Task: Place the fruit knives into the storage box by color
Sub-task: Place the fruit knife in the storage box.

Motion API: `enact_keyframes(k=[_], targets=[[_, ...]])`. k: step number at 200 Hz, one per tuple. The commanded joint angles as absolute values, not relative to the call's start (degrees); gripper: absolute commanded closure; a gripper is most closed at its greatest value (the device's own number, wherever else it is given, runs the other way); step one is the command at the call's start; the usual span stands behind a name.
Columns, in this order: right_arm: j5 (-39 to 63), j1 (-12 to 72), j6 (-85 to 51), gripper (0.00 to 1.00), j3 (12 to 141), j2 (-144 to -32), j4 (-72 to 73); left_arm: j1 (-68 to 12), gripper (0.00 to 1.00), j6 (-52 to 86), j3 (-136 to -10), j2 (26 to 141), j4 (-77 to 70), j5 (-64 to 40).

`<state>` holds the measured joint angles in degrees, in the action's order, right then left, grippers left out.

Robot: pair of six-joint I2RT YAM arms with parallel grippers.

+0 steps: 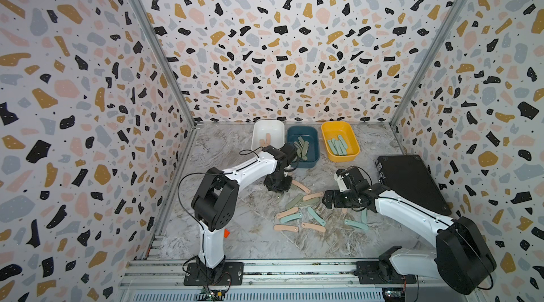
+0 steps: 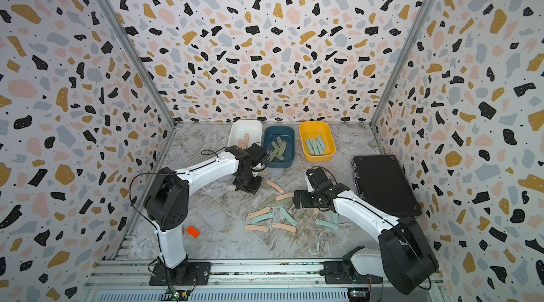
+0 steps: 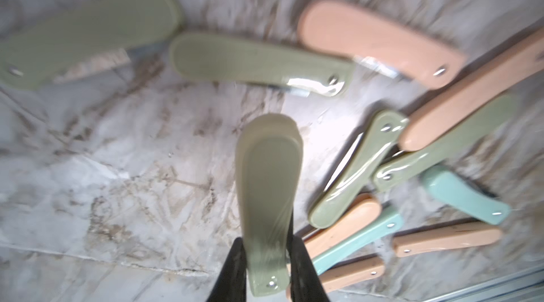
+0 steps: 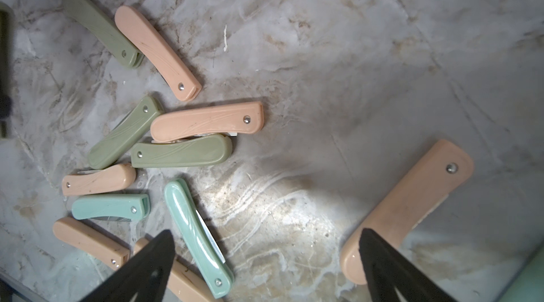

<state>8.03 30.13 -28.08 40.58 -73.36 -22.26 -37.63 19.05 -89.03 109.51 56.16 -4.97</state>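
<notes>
My left gripper (image 3: pixel 266 241) is shut on a sage green fruit knife (image 3: pixel 269 185), gripped near its rivet end and lifted off the marble. In both top views this gripper (image 1: pixel 276 188) hangs just in front of the white storage box (image 1: pixel 303 165). Loose pink, green and teal knives (image 1: pixel 307 204) lie scattered mid-table. My right gripper (image 4: pixel 266 231) is open, low over the pile's right side (image 1: pixel 326 200); a teal knife (image 4: pixel 197 235) lies by one finger and a pink knife (image 4: pixel 412 206) by the other. The white box (image 1: pixel 269 128) holds pink knives, the blue box green ones, the yellow box (image 1: pixel 344 157) teal ones.
A black case (image 1: pixel 412 182) lies flat at the table's right side, close behind my right arm. A small orange block (image 2: pixel 192 231) sits near the left arm's base. Patterned walls close in three sides, and a metal rail (image 1: pixel 265 268) runs along the front.
</notes>
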Motion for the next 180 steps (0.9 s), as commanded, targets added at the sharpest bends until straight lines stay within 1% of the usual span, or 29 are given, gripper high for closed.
enact_keyframes(k=[1, 18, 39, 75, 86, 100, 128, 144, 150, 161, 173, 180], targets=[[6.51, 30.41, -27.69, 0.0, 43.18, -73.45, -22.42, -37.7, 0.92, 21.67, -97.34, 109.8, 57.48, -2.4], [6.19, 30.32, -27.57, 0.0, 43.23, -73.84, -22.35, -37.23, 0.92, 21.67, -106.39, 114.54, 59.61, 0.71], [5.24, 29.94, -27.06, 0.0, 44.34, -74.57, -23.92, -36.2, 0.92, 21.98, -118.33, 122.24, 61.13, 1.35], [6.14, 28.89, -26.86, 0.0, 45.0, -73.86, -25.11, -34.92, 0.92, 22.15, -142.88, 140.0, 66.11, 3.74], [6.37, 28.8, -26.8, 0.0, 44.99, -73.41, -25.46, -34.61, 0.92, 22.11, -148.33, 144.03, 66.74, 4.22], [6.61, 28.52, -26.63, 0.0, 44.67, -72.88, -25.73, -34.28, 0.91, 22.27, -150.32, 146.43, 64.46, 4.47], [7.71, 28.31, -26.89, 0.0, 43.95, -72.4, -25.81, -33.56, 0.87, 22.02, -143.32, 145.89, 54.08, 4.61], [7.87, 28.31, -26.89, 0.0, 43.91, -72.44, -26.21, -33.4, 0.86, 21.58, -143.88, 147.31, 52.12, 5.09], [7.69, 28.3, -26.81, 0.0, 43.91, -72.42, -26.48, -33.4, 0.84, 21.4, -145.0, 148.14, 52.25, 5.02], [7.26, 28.22, -26.52, 0.0, 44.03, -72.14, -27.16, -33.4, 0.75, 21.28, -147.16, 149.35, 53.29, 4.83], [6.78, 28.04, -26.14, 0.01, 44.18, -71.69, -27.99, -33.4, 0.64, 21.34, -148.52, 149.07, 54.56, 4.16], [6.6, 27.74, -25.95, 0.01, 44.13, -71.47, -28.36, -33.4, 0.55, 21.41, -148.14, 147.94, 54.98, 3.52]])
